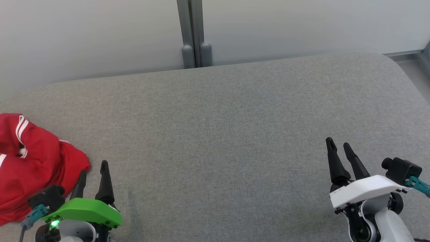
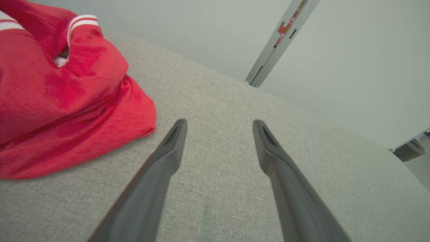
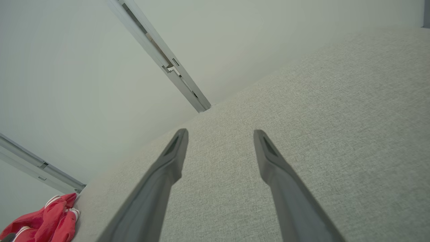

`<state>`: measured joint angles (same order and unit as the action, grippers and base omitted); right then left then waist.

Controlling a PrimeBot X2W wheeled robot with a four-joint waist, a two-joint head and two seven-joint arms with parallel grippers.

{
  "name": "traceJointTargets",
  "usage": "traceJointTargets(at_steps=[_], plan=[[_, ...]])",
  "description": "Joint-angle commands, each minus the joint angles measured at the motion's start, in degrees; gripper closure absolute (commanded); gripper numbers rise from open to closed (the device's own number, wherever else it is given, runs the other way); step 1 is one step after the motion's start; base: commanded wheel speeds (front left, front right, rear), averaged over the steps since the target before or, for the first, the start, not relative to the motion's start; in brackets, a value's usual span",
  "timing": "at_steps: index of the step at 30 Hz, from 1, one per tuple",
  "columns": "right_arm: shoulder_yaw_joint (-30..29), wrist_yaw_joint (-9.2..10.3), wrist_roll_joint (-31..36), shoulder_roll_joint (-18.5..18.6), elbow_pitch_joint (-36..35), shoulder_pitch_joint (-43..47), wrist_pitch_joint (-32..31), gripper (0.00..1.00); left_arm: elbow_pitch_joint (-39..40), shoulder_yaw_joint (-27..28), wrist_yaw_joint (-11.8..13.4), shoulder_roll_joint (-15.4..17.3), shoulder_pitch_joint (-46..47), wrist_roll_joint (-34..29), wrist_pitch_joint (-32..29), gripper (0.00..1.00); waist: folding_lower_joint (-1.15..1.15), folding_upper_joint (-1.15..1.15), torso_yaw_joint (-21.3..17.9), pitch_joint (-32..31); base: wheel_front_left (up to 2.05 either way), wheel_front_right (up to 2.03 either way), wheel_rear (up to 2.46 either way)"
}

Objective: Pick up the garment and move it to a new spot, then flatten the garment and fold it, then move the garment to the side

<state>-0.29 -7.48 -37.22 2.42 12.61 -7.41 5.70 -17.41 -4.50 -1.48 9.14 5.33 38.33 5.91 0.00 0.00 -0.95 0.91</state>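
Right gripper [image 3: 220, 131], seen along its two dark fingers [image 3: 158, 188], which stand spread apart with nothing between them, above a grey woven fabric surface [image 3: 336, 117]. Lower left corner: crumpled red garment [image 3: 50, 218] with white stripes. Behind: pale wall [image 3: 67, 67] crossed by a grey metal post [image 3: 161, 57] and a second rail [image 3: 37, 168].

garment [image 1: 37, 161]: soft red cloth | table [image 1: 215, 134]: grey woven fabric, matt | post [image 1: 194, 33]: smooth grey metal
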Motion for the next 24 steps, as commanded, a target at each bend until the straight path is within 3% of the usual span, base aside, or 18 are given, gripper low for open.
traceJointTargets(at_steps=[1,24], plan=[[0.18,-0.01,1.93,0.28,-1.03,-1.3,0.76,0.0,0.45,-0.37,0.38,0.75,1.39,-1.88,0.6,0.0,0.0,0.0,0.0,0.0,0.0,0.0,0.0],[0.27,-0.01,14.8,0.41,-0.11,1.79,4.24,0.0,-2.08,-0.34,1.06,-1.3,-0.79,-14.16,4.06,0.0,0.0,0.0,-0.6,-0.74,0.0,0.0,0.0]])
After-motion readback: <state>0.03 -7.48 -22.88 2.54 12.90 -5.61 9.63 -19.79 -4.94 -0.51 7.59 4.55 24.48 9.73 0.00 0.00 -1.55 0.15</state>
